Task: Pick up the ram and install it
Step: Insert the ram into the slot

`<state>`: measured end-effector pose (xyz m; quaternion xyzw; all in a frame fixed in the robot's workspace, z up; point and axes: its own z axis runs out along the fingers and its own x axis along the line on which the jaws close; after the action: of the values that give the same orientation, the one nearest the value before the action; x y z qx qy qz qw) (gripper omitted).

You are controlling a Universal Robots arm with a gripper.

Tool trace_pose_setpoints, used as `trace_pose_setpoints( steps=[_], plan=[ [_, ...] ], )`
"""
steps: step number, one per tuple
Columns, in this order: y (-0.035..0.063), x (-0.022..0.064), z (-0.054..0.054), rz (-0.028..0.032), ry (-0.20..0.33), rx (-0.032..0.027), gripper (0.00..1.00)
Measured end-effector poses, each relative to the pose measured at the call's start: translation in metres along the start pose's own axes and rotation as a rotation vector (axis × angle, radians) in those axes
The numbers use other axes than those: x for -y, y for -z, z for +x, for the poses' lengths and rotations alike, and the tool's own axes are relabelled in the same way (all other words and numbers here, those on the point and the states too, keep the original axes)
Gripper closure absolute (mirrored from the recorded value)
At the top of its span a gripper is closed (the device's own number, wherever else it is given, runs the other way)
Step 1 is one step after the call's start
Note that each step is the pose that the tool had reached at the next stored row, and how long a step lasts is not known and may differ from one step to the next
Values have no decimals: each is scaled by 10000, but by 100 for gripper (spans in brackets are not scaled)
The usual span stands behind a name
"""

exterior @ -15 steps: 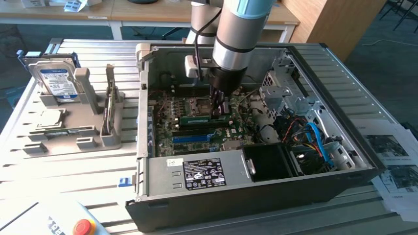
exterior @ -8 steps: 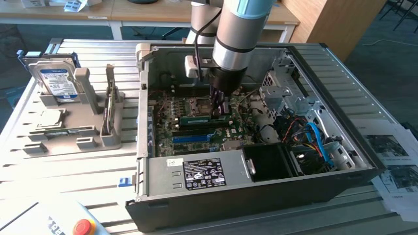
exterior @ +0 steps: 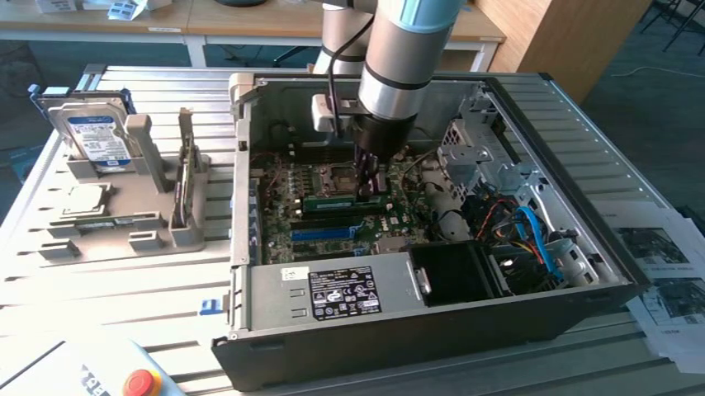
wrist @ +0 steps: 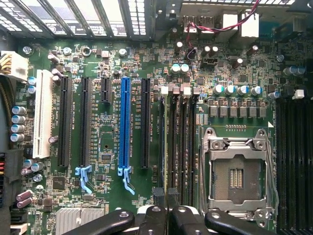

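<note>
The ram lies level and low over the board, a green stick running toward the exterior view's left from the gripper. It sits just on the near side of the CPU socket, in line with the dark memory slots. Whether it is seated in a slot cannot be told.

The gripper's fingers stand almost together, clamped on the ram's right part. In the wrist view they hang over the memory slots, between the blue slot and the socket.

All this is inside the open case, with the power supply at its near wall. Well apart, at the exterior view's left, a grey holder carries a hard drive and an upright card.
</note>
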<state>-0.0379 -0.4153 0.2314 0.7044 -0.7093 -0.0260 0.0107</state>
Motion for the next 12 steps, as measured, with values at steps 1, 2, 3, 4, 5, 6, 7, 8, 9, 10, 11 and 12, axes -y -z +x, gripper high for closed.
trace_pose_setpoints(
  steps=[1, 2, 3, 4, 5, 6, 7, 8, 9, 10, 11, 12],
  plan=[
    [0, 0, 1, 0, 0, 0, 88],
    [0, 0, 2, -1, 0, 0, 88],
    [0, 0, 5, -1, 1, -1, 88],
    [0, 0, 5, -1, 0, -1, 88],
    [0, 0, 5, 0, 0, 0, 88],
    [0, 0, 5, 0, 0, 0, 88],
    [0, 0, 5, 0, 0, 0, 88],
    [-2, 0, 6, 0, 0, 1, 88],
    [-8, 0, 6, 1, 0, 1, 88],
    [-12, 0, 6, -1, 0, -1, 88],
    [-14, 0, 7, -2, 0, -3, 88],
    [-16, 1, 6, -1, 0, -1, 88]
  ],
)
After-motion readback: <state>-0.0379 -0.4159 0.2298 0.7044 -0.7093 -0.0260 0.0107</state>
